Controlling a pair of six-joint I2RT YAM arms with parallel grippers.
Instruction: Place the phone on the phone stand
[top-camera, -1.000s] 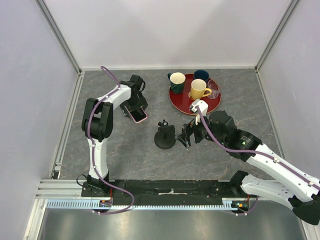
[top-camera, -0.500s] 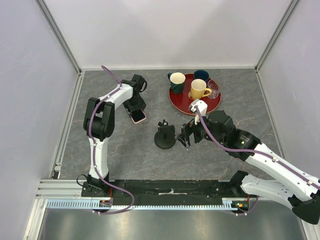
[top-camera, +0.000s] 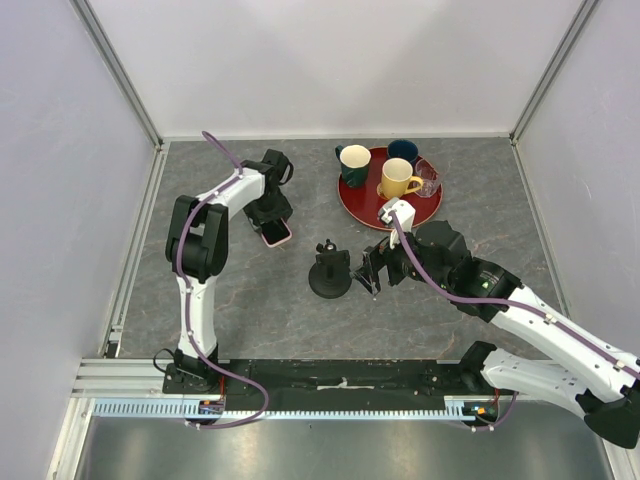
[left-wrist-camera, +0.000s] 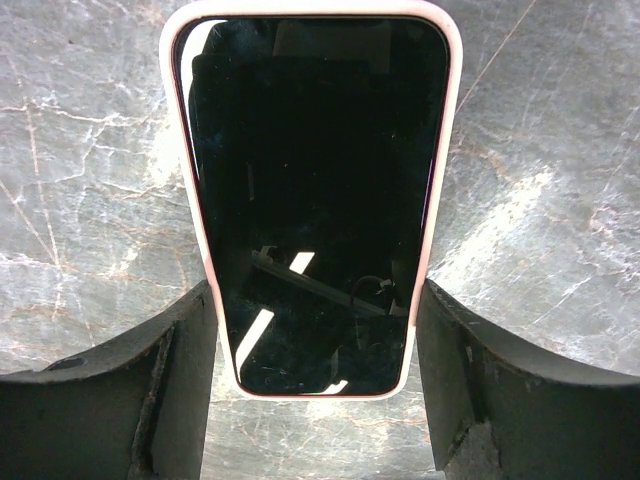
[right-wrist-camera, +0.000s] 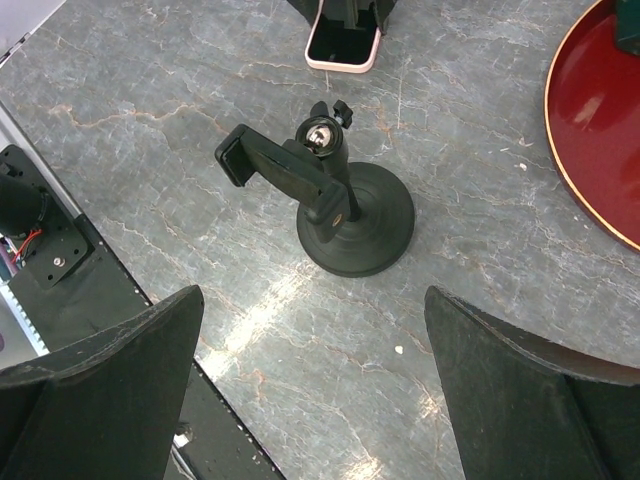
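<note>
On the grey tabletop (top-camera: 250, 300), well apart from the red tray (top-camera: 352, 208), the right gripper (right-wrist-camera: 310, 330) hovered beside the phone stand (right-wrist-camera: 345, 225), its jaws spread wide and holding nothing. The left gripper (left-wrist-camera: 315, 300) had its jaws closed to the width of the phone (left-wrist-camera: 312, 200), pressing the pink case edges near one short end. The phone sat left of the stand, screen up (whether it was lifted clear of the stone could not be told). It looked stiff, light and glass-fronted, probably slick, so the rubbery long edges seemed a safer hold than the screen.
</note>
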